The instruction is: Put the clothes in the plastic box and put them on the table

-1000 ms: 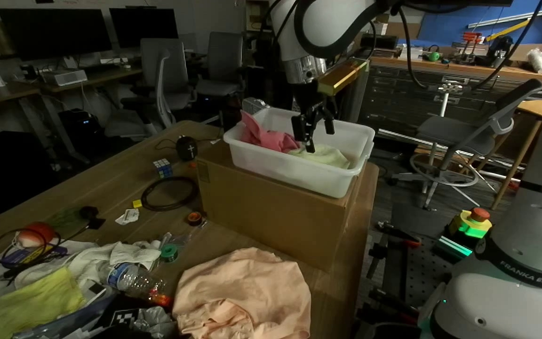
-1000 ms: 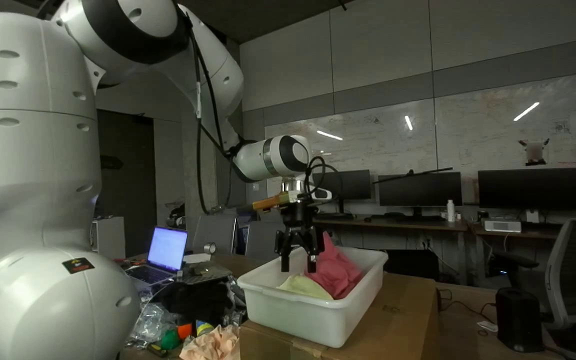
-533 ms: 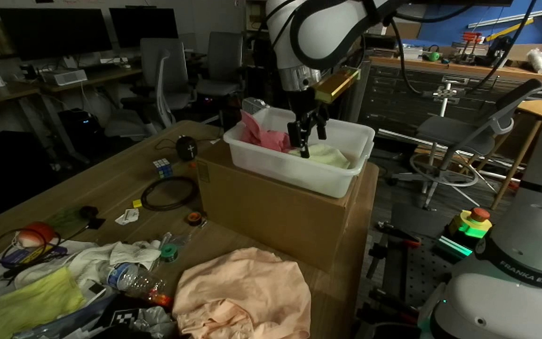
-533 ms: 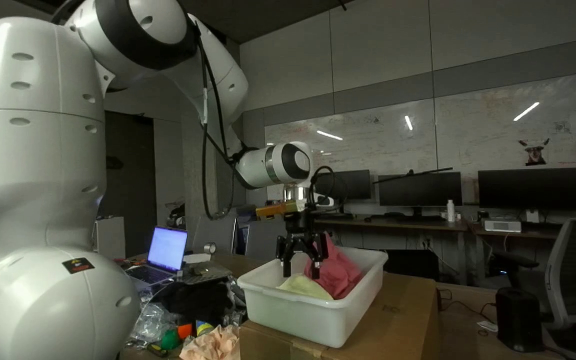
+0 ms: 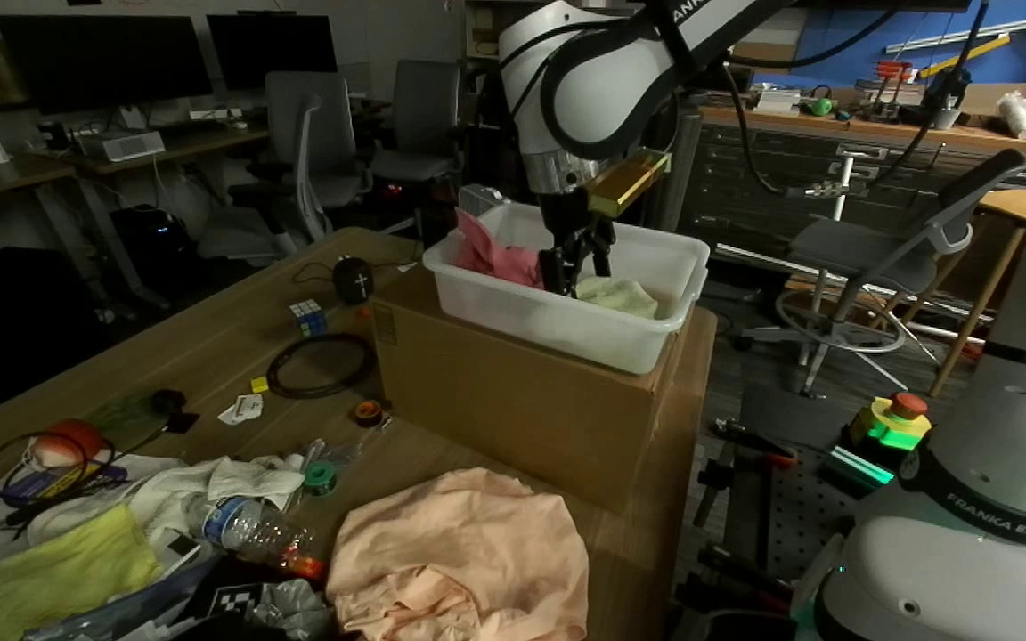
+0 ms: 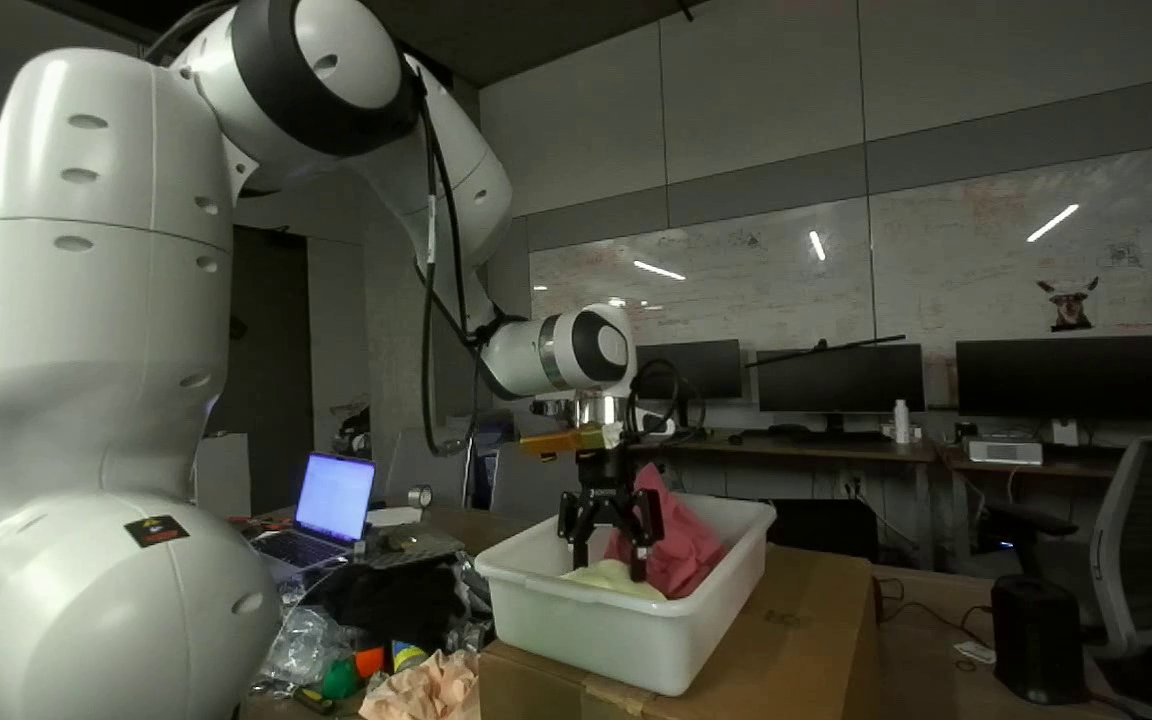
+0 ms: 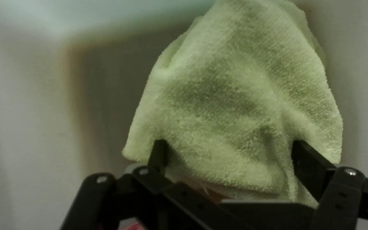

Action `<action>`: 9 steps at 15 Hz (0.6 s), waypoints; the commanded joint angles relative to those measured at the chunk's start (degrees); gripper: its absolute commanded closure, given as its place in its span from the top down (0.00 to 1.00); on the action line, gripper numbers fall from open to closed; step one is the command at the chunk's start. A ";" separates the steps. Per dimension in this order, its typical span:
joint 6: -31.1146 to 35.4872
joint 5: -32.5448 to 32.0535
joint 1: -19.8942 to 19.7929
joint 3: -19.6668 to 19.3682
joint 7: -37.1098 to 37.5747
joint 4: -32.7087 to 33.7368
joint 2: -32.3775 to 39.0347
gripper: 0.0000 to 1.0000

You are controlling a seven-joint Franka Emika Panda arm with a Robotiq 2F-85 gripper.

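A white plastic box (image 5: 557,328) (image 6: 586,635) stands on a cardboard box in both exterior views. Inside it lie a pink cloth (image 5: 504,260) (image 6: 684,545) and a pale yellow-green cloth (image 5: 622,297) (image 6: 608,580). The pale cloth fills the middle of the wrist view (image 7: 235,89). My gripper (image 5: 579,278) (image 6: 610,566) (image 7: 229,145) points down inside the box. Its fingers are wide open, with the tips at the pale cloth and part of the cloth between them. A peach cloth (image 5: 468,552) lies on the table in front of the cardboard box.
The cardboard box (image 5: 513,401) stands on the wooden table (image 5: 415,454). Several items clutter the table: a bottle (image 5: 250,530), a yellow cloth (image 5: 59,565), a black cable coil (image 5: 321,367) and a puzzle cube (image 5: 308,317). A laptop (image 6: 336,500) stands behind in an exterior view.
My gripper has moved down into the box, from above the pale cloth to its surface. It stays open. The pale cloth looks slightly pressed or shifted; the box has not moved.
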 commanded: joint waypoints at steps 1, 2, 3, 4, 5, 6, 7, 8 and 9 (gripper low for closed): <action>1.88 -0.46 0.19 -0.72 -0.69 0.54 0.78 0.74; 2.16 -0.42 0.22 -0.74 -0.70 0.54 0.83 0.66; 2.28 -0.25 0.24 -0.74 -0.76 0.65 0.88 0.58; 2.25 -0.40 0.30 -0.72 -0.58 0.74 0.92 0.49; 2.23 -0.42 0.33 -0.70 -0.46 0.77 0.88 0.42; 2.08 -0.37 0.35 -0.68 -0.39 0.87 0.83 0.35; 1.79 -0.39 0.40 -0.65 -0.10 0.99 0.72 0.26; 1.61 -0.40 0.44 -0.63 0.11 1.07 0.61 0.19; 1.26 -0.29 0.48 -0.61 0.46 1.22 0.49 0.13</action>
